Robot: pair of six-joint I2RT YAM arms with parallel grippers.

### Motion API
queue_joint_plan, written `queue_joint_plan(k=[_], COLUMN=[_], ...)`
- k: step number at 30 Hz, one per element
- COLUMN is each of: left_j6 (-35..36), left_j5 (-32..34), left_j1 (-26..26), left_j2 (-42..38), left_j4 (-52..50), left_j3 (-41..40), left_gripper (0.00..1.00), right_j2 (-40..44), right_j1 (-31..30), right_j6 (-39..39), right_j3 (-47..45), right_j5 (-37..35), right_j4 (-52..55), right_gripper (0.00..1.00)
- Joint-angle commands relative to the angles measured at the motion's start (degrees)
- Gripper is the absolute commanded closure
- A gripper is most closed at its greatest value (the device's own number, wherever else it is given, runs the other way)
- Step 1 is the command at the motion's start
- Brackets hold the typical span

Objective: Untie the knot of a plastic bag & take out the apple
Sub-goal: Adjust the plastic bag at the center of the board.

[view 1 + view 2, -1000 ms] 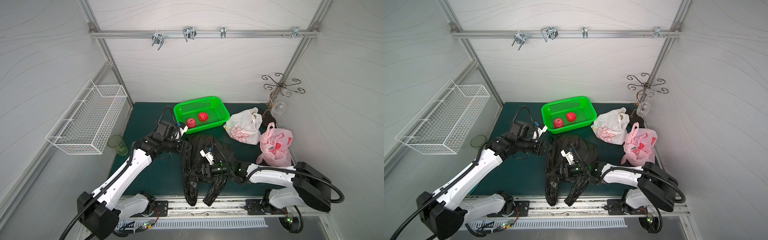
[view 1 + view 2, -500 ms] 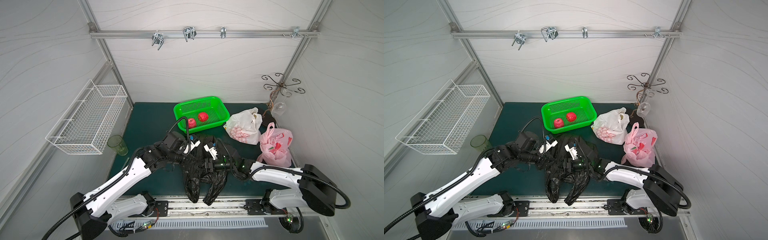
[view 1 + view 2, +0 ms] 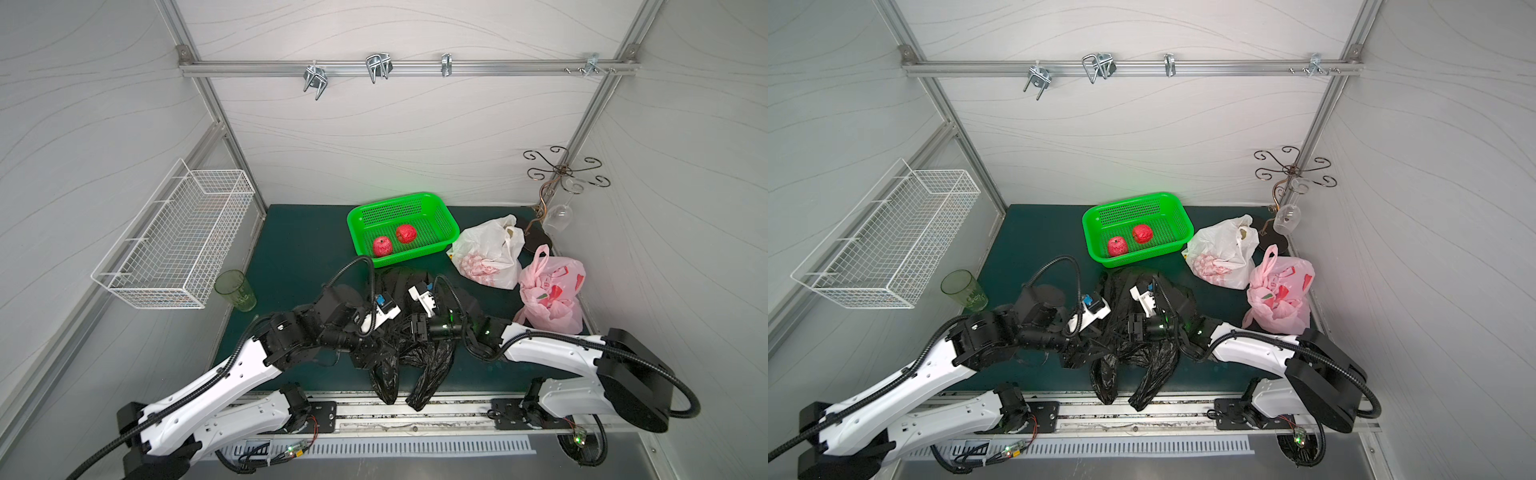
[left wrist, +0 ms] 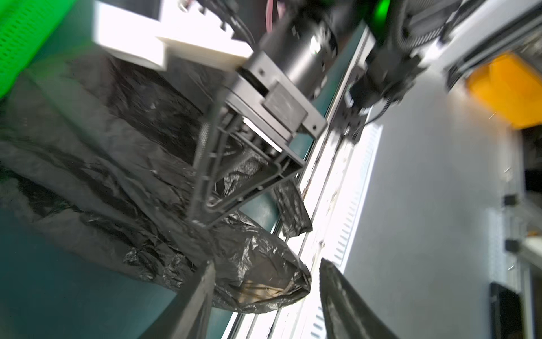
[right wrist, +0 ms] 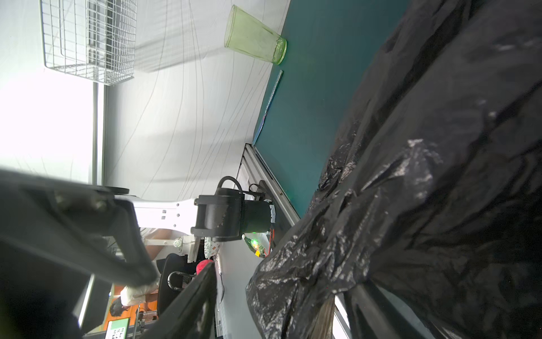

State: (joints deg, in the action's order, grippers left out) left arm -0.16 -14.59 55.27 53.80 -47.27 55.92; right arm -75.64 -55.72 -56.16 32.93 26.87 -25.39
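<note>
The dark green tabletop (image 3: 299,245) carries nearly everything, and a wire basket (image 3: 178,245) hangs on the side wall by the left arm. A black bag (image 3: 432,365) lies crumpled at the front middle with two tails draped over the front edge. What it holds cannot be seen. Behind it a green basket (image 3: 395,200) holds two red apples (image 3: 382,246), close together. Beside that sit a white bag (image 3: 486,253) with pink showing through and a pink bag (image 3: 548,295) with red shapes inside. A cup (image 3: 235,289) stands upright at the tabletop's edge on the left arm's side. A second ago the left arm reached to the black bag's far edge near the green basket; it has since drawn toward the front, while the right arm has kept to the bag's middle. Both arms stretch low and inward, facing each other across the bag. The left claw (image 4: 265,264) is fairly wide, with a bag tail between its fingers, unpinched. The right claw (image 3: 409,330) is also apart: one finger is clear of the plastic, the other hidden under it.
</note>
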Motion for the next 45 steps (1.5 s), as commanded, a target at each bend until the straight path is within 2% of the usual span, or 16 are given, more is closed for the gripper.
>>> queue_joint_plan(k=[1,2,4,11,14,18,25,29,34,40,45], left_j6=[0.6,0.0,-0.8,-6.3,-8.3,-8.6,-9.4,-11.9,-15.0,-16.8,-18.2], left_j5=[14.8,19.8,25.0,36.6,39.3,38.7,35.0,33.4,37.0,36.6,37.3], left_j1=[5.1,6.9,9.2,14.8,15.9,16.3,16.3,16.3,16.4,16.5,16.6], left_j2=[3.9,5.2,7.1,15.6,19.9,22.9,21.4,22.5,15.6,3.6,-1.2], left_j4=[-1.7,-2.1,-2.4,-2.4,-3.0,-1.3,1.6,1.6,7.1,12.1,13.3], left_j3=[3.2,3.4,3.5,4.8,6.6,7.6,8.0,7.8,1.8,-4.8,-8.5], left_gripper=[0.41,0.41,0.41,0.41,0.41,0.41,0.39,0.38,0.37,0.36,0.36], right_j2=[-1.0,-1.0,-1.2,-0.5,-0.2,-0.2,-0.6,-1.6,-4.7,-9.8,-14.2], right_j1=[0.4,0.4,0.4,0.4,0.4,0.4,0.4,0.4,0.4,0.4,0.3], right_j6=[-2.5,-2.8,-2.9,-2.9,-3.2,-3.5,-4.1,-7.0,-14.2,-19.3,-22.8], right_j3=[0.2,0.3,0.5,1.1,1.1,1.0,0.7,0.4,-0.6,0.0,0.4], right_j5=[0.6,0.6,0.6,0.7,0.8,0.9,1.1,2.5,5.4,7.5,8.1], right_j4=[-3.6,-3.6,-3.5,-2.8,-3.0,-3.3,-4.6,-8.7,-18.3,-26.3,-33.0], right_gripper=[0.32,0.31,0.32,0.32,0.31,0.31,0.32,0.32,0.32,0.33,0.34])
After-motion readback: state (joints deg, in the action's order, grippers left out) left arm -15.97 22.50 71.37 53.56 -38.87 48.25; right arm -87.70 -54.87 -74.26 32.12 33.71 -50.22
